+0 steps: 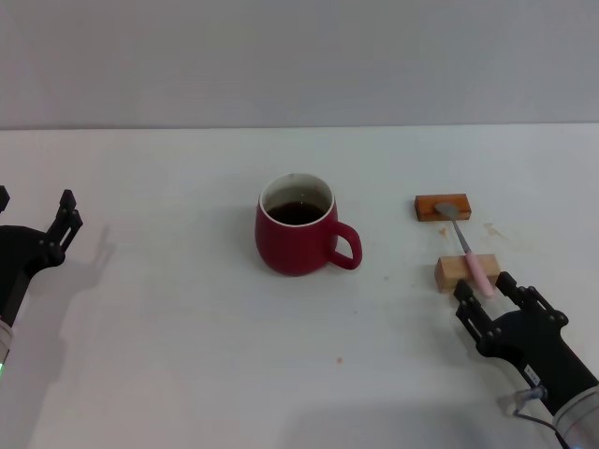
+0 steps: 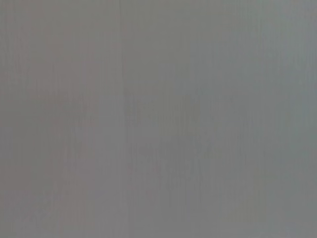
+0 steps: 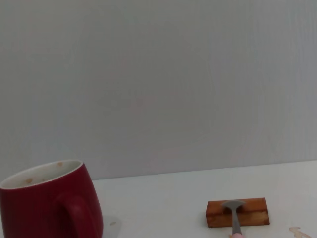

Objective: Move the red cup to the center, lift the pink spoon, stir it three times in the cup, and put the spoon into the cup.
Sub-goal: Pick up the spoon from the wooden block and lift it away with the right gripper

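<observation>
We see the cup [image 1: 296,236] near the middle of the head frame on the white table [image 1: 187,355], handle turned toward the right side of the picture, dark liquid inside. To its right, the spoon [image 1: 465,245] lies bridged across two wooden blocks: its metal bowl on the far block [image 1: 443,207], its pink handle on the near block [image 1: 455,272]. Our right gripper [image 1: 486,287] sits at lower right just behind the handle's end, fingers spread apart on either side of it, holding nothing. Our left gripper [image 1: 67,217] rests at the left edge, well apart from the cup; its fingers are open.
</observation>
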`<state>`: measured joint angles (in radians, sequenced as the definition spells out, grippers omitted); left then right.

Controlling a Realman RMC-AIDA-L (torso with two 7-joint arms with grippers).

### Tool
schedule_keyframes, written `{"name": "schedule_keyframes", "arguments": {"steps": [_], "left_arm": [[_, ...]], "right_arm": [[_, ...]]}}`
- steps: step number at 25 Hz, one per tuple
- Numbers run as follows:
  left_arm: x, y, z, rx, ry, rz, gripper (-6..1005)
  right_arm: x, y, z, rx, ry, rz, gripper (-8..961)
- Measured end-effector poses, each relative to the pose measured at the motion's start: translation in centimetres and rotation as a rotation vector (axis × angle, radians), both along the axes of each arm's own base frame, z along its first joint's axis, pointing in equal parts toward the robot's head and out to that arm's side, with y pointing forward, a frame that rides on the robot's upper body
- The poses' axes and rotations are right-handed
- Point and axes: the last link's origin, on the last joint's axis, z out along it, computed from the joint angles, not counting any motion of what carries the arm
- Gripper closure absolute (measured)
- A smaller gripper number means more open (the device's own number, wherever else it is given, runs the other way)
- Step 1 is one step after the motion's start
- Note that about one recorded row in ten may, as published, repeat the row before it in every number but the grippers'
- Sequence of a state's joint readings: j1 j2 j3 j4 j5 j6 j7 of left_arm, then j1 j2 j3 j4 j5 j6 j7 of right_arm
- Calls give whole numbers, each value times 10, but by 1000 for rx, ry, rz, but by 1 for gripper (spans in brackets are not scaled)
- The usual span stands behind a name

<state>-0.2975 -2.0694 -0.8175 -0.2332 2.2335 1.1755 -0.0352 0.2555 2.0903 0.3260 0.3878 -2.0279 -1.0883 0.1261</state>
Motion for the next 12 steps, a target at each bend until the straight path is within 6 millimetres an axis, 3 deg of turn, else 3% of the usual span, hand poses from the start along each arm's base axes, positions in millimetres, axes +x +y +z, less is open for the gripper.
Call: {"name": "schedule_keyframes", "arguments": {"steps": [12], "left_arm": [[0,1,0,-1,3,-2,155]], "right_arm": [[0,1,1,1,2,1,499]]}}
